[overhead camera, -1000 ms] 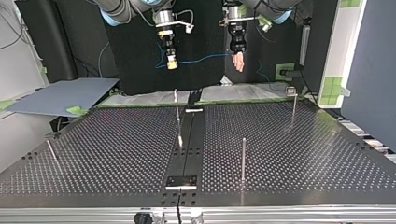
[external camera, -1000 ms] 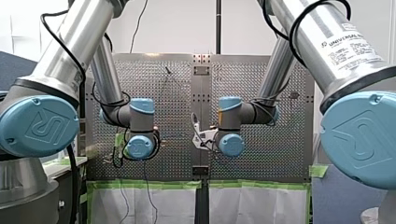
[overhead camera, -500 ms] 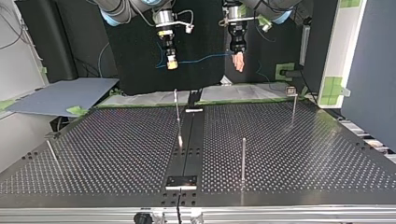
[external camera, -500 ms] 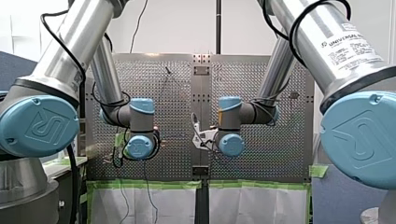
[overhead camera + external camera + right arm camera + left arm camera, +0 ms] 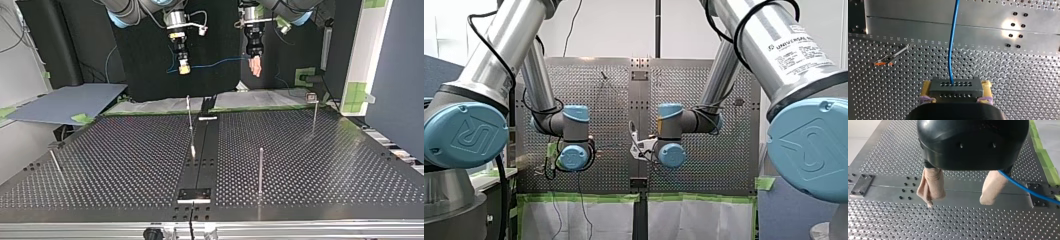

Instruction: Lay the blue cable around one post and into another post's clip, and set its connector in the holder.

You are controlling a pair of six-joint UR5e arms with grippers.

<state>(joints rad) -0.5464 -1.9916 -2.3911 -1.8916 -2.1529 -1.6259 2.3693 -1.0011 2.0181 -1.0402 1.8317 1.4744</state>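
Observation:
The blue cable (image 5: 215, 63) hangs in the air between my two grippers, above the table's far edge in the top view. My right gripper (image 5: 184, 67), at that view's left, is shut on the dark grey connector (image 5: 955, 89) with its yellow pads (image 5: 927, 90), and the cable (image 5: 951, 47) runs straight ahead from it. My left gripper (image 5: 255, 67) stands open with its beige fingers (image 5: 931, 186) wide apart. The cable (image 5: 1023, 188) passes in front of one of those fingers, and nothing lies between them.
Thin upright posts stand on the perforated table (image 5: 310, 165): one (image 5: 189, 120) near the centre strip, one (image 5: 260, 170) nearer the camera, one with a clip head (image 5: 313, 110) at the right, a tilted one (image 5: 55, 161) at the left. A small plate (image 5: 195, 194) sits on the strip's near end.

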